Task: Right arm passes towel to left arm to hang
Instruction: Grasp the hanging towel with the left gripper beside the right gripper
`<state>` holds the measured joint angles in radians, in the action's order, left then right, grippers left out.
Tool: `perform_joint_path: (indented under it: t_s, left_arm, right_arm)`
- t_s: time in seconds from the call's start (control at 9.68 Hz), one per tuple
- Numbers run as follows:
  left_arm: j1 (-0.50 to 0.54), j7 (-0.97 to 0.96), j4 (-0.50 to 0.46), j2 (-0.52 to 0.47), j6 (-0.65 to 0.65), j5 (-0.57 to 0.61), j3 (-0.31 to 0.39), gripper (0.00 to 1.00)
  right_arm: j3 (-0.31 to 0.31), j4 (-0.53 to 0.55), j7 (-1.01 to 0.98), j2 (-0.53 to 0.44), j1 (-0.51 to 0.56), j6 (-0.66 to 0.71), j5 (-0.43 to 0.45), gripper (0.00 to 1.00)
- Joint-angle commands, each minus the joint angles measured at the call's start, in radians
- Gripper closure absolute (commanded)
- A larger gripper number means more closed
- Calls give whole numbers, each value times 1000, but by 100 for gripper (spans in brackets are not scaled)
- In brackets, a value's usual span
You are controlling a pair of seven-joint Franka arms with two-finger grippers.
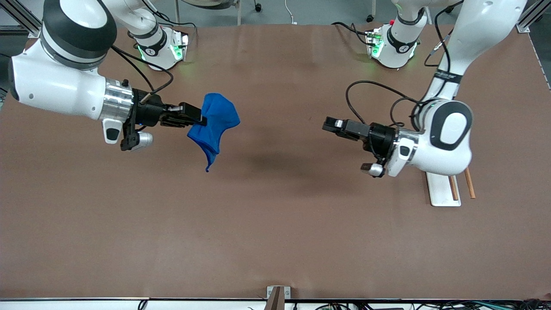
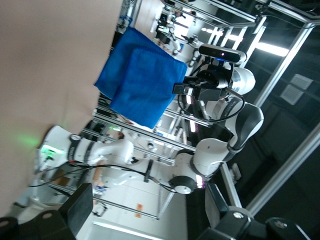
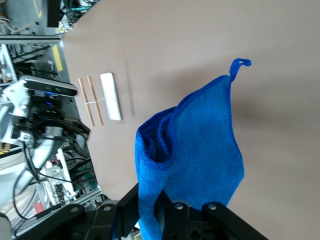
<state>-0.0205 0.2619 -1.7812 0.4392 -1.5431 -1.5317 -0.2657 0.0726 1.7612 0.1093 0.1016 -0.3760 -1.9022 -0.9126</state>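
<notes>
The blue towel (image 1: 217,120) hangs in the air over the table toward the right arm's end, bunched at the top, with one corner pointing down. My right gripper (image 1: 200,117) is shut on its upper edge. In the right wrist view the towel (image 3: 195,150) runs up between the fingers of the right gripper (image 3: 160,210), and its loop tag (image 3: 240,64) sticks out at one corner. My left gripper (image 1: 328,125) is held level above the table's middle, pointing at the towel across a wide gap, open and empty. The left wrist view shows the towel (image 2: 142,85) well clear of the left gripper (image 2: 147,210).
A white tray (image 1: 443,189) with two wooden rods (image 1: 469,183) beside it lies under the left arm's elbow, also seen as the white tray (image 3: 110,96) in the right wrist view. A small bracket (image 1: 275,297) sits at the table edge nearest the front camera.
</notes>
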Motion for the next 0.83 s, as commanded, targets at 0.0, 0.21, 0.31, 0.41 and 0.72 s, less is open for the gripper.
perform_joint_path:
  t_s: [0.0,0.21,0.31,0.41,0.72]
  left_arm:
    - [-15,40,-24,70,-20,-106,-55,3]
    - [-39,101,-21,128,-20,-154,-67,4]
    - [-41,106,-20,151,-18,-171,-69,4]
    - [-41,108,-21,164,-12,-173,-79,5]
    - [-39,96,-20,168,-9,-211,-104,8]
  right_arm:
    - [7,-17,33,15,-78,-90,-102,100]
    - [7,-17,36,15,-95,-103,-222,100]
    - [7,-17,40,13,-98,-103,-294,100]
    - [6,-17,43,12,-101,-101,-345,100]
    - [7,-16,50,13,-129,-106,-430,100]
